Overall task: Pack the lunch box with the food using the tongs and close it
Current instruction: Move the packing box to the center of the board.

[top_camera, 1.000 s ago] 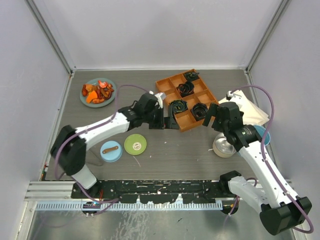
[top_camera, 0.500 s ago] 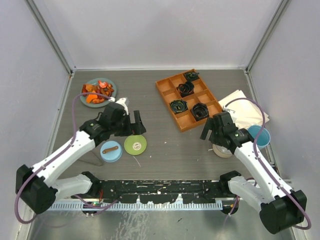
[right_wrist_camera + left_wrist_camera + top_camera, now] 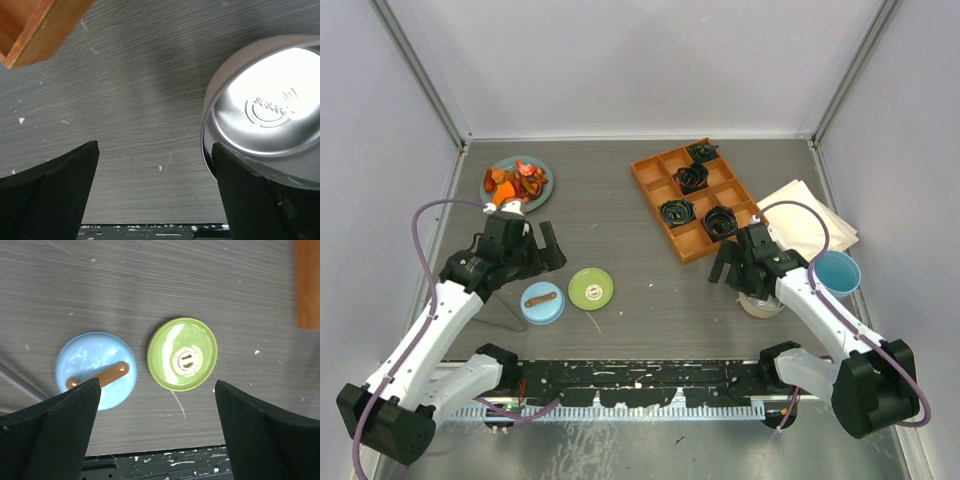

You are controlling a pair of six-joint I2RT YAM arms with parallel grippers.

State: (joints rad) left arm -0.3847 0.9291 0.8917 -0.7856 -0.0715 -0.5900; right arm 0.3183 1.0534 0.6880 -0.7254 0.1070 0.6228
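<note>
The food [image 3: 515, 181] lies piled on a teal plate at the back left. My left gripper [image 3: 542, 257] hovers open high above the table, by the blue lid [image 3: 542, 302] and the green lid [image 3: 591, 288]; its wrist view shows both lids, blue [image 3: 96, 370] and green [image 3: 182, 353], ahead of the empty left gripper [image 3: 155, 435]. The steel tin [image 3: 761, 301] sits partly under my right arm. My right gripper [image 3: 735, 271] is open, and one fingertip overlaps the rim of the steel tin [image 3: 270, 110]. The light-blue cylinder [image 3: 837, 272] stands to the right. The thin grey tongs [image 3: 512, 323] lie by the blue lid, partly hidden.
An orange compartment tray [image 3: 695, 198] with black coils sits at the back centre-right, its corner in both wrist views. A white cloth [image 3: 808, 224] lies at the right. Grey walls enclose the table; the black mounting rail [image 3: 640, 378] runs along the near edge.
My left arm has swung from the orange tray back to the left and nearer, by the two lids. The right gripper has drawn nearer, down to the steel tin. Both stay open.
</note>
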